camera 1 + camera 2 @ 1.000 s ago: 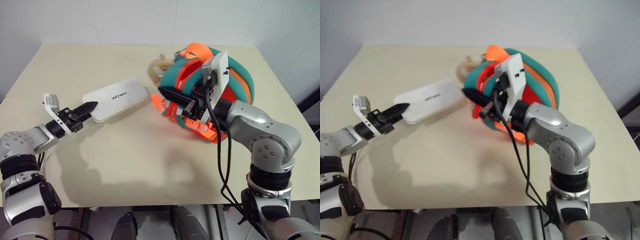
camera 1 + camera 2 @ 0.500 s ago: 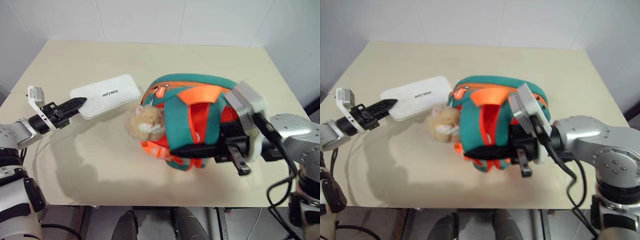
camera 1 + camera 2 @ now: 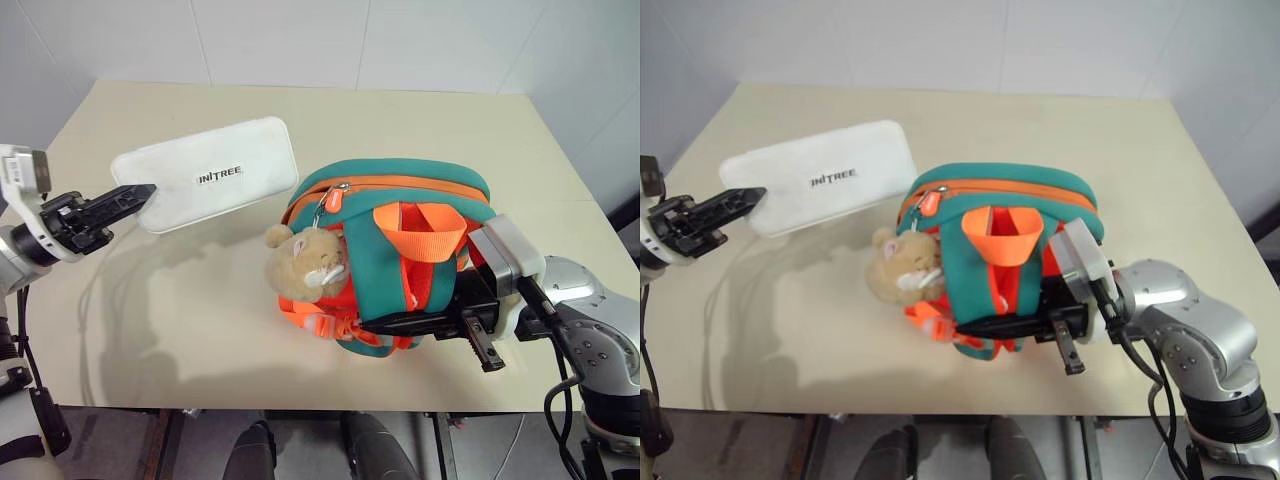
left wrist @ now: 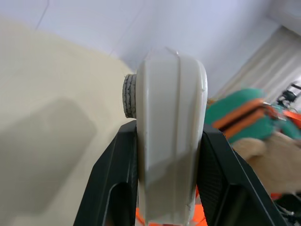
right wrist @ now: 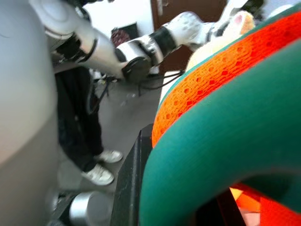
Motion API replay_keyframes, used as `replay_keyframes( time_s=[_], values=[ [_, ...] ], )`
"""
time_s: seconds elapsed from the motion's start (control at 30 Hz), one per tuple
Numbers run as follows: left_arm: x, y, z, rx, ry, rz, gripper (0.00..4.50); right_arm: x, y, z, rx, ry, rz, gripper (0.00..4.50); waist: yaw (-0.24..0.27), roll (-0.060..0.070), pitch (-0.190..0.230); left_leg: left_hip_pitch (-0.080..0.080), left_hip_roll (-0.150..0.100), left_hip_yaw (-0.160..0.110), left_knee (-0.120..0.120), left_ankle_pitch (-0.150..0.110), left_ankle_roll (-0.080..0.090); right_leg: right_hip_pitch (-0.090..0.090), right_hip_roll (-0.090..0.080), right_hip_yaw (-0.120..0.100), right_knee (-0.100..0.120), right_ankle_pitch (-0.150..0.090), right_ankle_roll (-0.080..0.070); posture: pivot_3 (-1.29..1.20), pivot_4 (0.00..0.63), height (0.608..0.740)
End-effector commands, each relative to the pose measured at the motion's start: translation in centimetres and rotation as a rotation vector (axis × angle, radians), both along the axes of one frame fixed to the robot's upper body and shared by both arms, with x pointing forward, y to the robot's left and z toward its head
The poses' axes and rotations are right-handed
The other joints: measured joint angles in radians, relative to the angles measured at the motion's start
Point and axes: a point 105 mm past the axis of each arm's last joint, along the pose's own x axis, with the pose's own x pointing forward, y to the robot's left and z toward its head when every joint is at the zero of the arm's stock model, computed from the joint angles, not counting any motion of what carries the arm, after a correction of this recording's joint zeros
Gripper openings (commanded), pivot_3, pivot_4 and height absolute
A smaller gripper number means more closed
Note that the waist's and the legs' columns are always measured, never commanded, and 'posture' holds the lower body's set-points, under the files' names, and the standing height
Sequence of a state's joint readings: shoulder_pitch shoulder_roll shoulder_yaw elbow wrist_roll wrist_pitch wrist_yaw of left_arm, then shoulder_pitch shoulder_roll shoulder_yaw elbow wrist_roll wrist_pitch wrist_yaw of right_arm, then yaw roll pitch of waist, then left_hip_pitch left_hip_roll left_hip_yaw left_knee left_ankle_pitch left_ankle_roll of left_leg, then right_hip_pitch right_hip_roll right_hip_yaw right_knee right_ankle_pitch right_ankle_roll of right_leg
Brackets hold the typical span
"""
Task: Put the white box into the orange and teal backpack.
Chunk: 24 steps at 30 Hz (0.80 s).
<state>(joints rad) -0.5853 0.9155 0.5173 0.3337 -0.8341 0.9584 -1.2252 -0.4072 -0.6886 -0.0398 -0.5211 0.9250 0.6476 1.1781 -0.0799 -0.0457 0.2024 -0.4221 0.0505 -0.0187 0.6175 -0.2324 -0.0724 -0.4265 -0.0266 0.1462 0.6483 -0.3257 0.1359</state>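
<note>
Your left gripper (image 3: 128, 196) clamps the white box (image 3: 205, 172) aloft, left of the orange and teal backpack (image 3: 400, 250) — right gripper (image 3: 1015, 325) pinches its strap. The zipper is already open, so bring the box across.

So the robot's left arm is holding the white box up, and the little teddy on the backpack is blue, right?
Not quite. The left gripper does hold the white box up off the table, but the plush toy on the orange and teal backpack is tan, not blue. The left eye view shows it.
</note>
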Motion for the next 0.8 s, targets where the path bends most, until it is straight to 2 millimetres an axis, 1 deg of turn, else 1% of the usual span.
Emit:
replay_keyframes(
  time_s=[0.03,0.13,0.23,0.4,0.47,0.6,0.7,0.8],
  values=[
    [-2.3,0.3,2.8,0.005,-0.182,-0.05,1.3,0.1,0.0,-0.1,0.016,-0.028,0.003,0.0,0.0,0.0,0.0,0.0,0.0,0.0,0.0,0.0,0.0,0.0,0.0,0.0,0.0,0.0,0.0,0.0,0.15,0.74],
    [-3.6,0.9,3.6,0.013,-0.259,-0.067,1.3,0.4,0.0,-0.4,0.015,-0.02,-0.006,0.0,-0.001,0.0,0.0,0.0,0.0,0.0,0.001,0.0,0.0,0.0,0.0,0.0,0.001,0.0,0.0,0.0,0.15,0.74],
    [-4.5,1.2,4.8,-0.036,-0.333,-0.096,1.3,0.6,0.1,-0.6,0.015,-0.018,-0.005,0.0,-0.001,0.0,0.0,0.0,0.0,0.0,0.002,0.0,0.0,0.0,0.0,0.0,0.002,0.0,0.0,0.0,0.15,0.74],
    [-5.4,0.7,4.9,0.0,-0.359,-0.191,1.3,1.0,0.2,-0.7,0.011,-0.02,-0.004,0.0,-0.001,0.0,0.0,0.0,0.0,0.0,0.005,0.0,0.0,0.0,0.001,0.0,0.005,0.0,0.0,0.0,0.15,0.74],
    [-5.6,0.4,4.7,0.034,-0.353,-0.228,1.3,1.1,0.2,-0.7,0.011,-0.022,-0.004,0.0,-0.001,0.0,0.0,0.0,0.0,0.0,0.006,0.0,0.0,0.001,0.001,0.0,0.005,0.0,0.0,0.0,0.15,0.74],
    [-5.4,-0.7,3.9,0.116,-0.322,-0.27,1.3,1.3,0.2,-0.7,0.008,-0.027,-0.007,0.0,-0.001,0.0,0.0,0.0,0.0,0.0,0.007,0.0,0.0,0.001,0.001,0.0,0.005,0.0,0.0,0.0,0.15,0.74],
    [-4.8,-1.5,3.1,0.193,-0.327,-0.276,1.3,1.3,0.3,-0.7,0.009,-0.031,-0.011,0.0,0.0,0.0,0.0,0.0,0.0,0.0,0.007,0.0,0.0,0.001,0.001,0.0,0.005,0.0,0.0,0.0,0.15,0.74],
    [-4.2,-1.7,3.8,0.162,-0.377,-0.253,1.3,1.2,0.3,-0.7,0.014,-0.032,-0.015,0.0,0.0,0.0,0.0,0.0,0.0,0.0,0.007,0.0,0.0,0.001,0.001,0.0,0.006,0.0,0.0,0.0,0.15,0.74]
  ],
)
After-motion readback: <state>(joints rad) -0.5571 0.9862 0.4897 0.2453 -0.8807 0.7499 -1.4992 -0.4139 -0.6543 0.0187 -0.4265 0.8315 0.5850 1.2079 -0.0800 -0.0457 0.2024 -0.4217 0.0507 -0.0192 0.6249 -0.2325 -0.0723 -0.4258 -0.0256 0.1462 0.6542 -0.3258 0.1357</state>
